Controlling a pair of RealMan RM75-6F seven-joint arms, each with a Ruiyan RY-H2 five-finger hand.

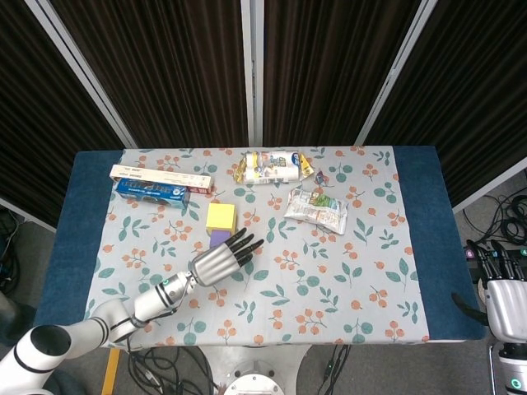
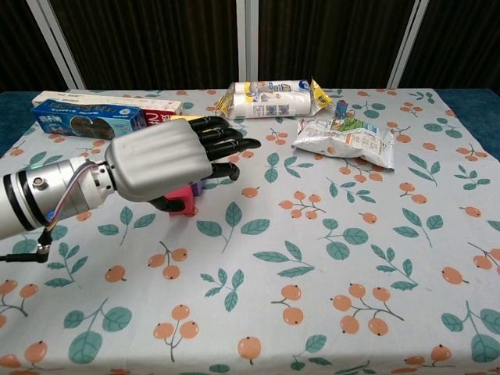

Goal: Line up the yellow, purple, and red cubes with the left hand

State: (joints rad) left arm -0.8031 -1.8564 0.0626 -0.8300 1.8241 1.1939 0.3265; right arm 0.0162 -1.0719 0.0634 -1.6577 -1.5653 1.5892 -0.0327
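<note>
Cubes are what we must line up: the yellow foam-like cube sits on the leaf-and-berry patterned tablecloth, the purple cube touching its near side, and the red cube just nearer again. We judge all 3 light, stiff and easy to nudge, best taken across opposite flat faces. Our left hand hovers over the red cube with fingers outstretched and slightly spread, holding nothing, hiding most of it. Our right hand is not closed.
</note>
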